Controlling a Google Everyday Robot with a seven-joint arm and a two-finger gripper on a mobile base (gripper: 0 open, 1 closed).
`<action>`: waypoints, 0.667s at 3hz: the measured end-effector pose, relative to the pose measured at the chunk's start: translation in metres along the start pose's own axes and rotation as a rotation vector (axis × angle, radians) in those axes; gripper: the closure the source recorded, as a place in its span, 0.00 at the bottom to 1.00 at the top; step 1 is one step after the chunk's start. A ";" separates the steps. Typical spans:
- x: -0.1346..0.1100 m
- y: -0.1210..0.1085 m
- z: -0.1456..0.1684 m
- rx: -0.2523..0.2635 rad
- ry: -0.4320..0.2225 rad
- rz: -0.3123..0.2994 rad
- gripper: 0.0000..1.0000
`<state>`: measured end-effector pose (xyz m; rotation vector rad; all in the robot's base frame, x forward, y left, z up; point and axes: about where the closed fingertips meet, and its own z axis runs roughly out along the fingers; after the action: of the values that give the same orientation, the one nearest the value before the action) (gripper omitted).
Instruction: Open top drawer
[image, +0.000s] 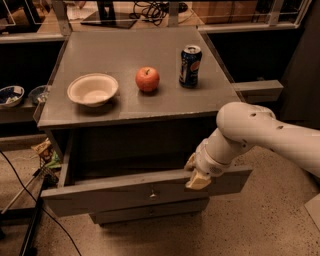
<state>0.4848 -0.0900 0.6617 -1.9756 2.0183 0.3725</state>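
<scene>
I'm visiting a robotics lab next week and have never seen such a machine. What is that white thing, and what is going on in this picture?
The white thing is a robot's arm. It belongs to a wheeled machine with a single arm. At its tip is the gripper, the part that grasps. Here it sits at the top edge of the top drawer, to the right of the small knob. The drawer is pulled out, and opening it is the job. One camera looks down on the grey cabinet from the front. On the cabinet's top stand a white bowl, a red apple and a soda can. The gripper carries no loose object.
</scene>
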 end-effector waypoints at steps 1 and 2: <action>0.000 0.000 0.000 0.000 0.000 0.000 0.96; -0.001 0.009 -0.006 0.015 -0.016 0.013 1.00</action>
<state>0.4757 -0.0913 0.6673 -1.9452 2.0197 0.3740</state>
